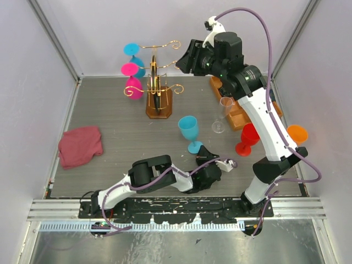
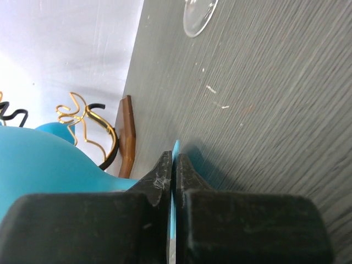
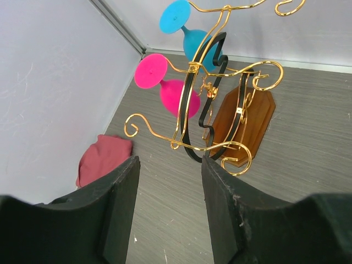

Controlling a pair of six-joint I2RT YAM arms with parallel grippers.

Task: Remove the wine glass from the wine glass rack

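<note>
The wine glass rack, gold wire on a brown wooden base, stands at the back centre. A blue wine glass and a pink wine glass hang on its left arms. They also show in the right wrist view, blue and pink. A second blue wine glass is held tilted just above the table in front of the rack. My left gripper is shut on the thin edge of its foot. My right gripper is open and empty, raised to the right of the rack.
A clear glass, a red glass and an orange glass stand at the right by an orange-brown wooden tray. A red cloth lies at the left. Walls enclose the table on three sides.
</note>
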